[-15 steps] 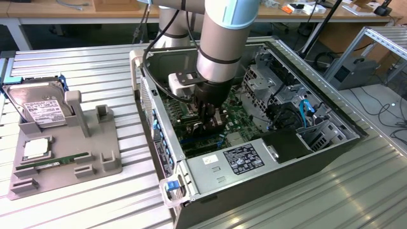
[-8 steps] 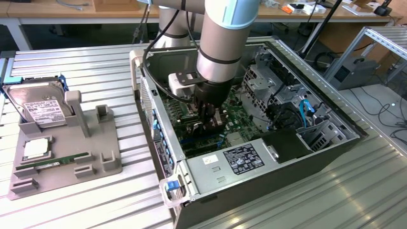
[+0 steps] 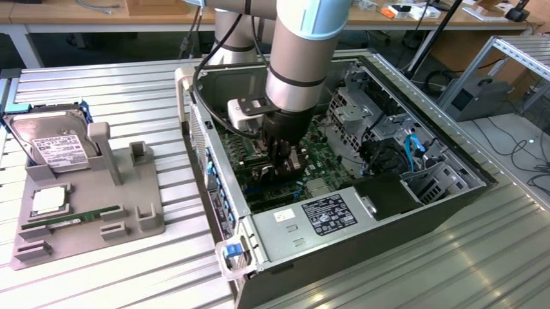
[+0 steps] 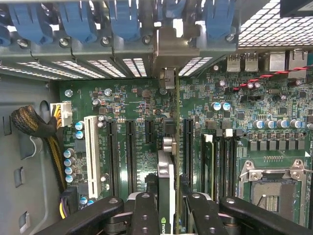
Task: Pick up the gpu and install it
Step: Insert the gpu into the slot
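The open computer case is laid flat on the worktop, its walls closing around the green board inside. The arm is pointed straight down into it. The gpu is held on edge between the fingers, over the long slots.

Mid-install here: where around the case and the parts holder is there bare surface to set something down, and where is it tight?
Bare ribbed tabletop lies between the grey parts holder and the open computer case, and also in front of the case at the exterior view's right. It is crowded inside the case: the hand holds the gpu over the motherboard slots, with the drive cages close by.
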Tool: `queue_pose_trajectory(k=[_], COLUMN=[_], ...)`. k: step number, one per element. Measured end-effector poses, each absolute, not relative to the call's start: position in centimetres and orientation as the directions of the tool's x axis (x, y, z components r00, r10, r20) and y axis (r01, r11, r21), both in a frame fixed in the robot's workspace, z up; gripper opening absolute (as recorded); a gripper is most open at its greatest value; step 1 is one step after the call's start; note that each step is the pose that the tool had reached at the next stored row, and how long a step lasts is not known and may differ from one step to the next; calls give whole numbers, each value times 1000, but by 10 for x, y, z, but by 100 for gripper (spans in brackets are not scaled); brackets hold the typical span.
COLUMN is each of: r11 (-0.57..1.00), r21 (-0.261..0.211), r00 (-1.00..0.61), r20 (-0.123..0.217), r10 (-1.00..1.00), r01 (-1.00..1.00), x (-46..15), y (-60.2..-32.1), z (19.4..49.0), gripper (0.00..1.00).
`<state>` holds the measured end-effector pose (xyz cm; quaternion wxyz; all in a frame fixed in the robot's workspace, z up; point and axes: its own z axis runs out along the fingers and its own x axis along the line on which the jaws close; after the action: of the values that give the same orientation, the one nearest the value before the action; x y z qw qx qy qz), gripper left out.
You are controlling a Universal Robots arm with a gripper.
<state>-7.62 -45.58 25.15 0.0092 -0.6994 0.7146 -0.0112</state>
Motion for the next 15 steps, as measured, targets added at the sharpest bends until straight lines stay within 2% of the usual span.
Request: queue_pose_trajectory(k=[15], r11=[21], r21=[-29], r00=[-21], r20=[3], r10=[-1000], r01=[-999], x=[-76], y=[-456], z=[251], gripper=[27])
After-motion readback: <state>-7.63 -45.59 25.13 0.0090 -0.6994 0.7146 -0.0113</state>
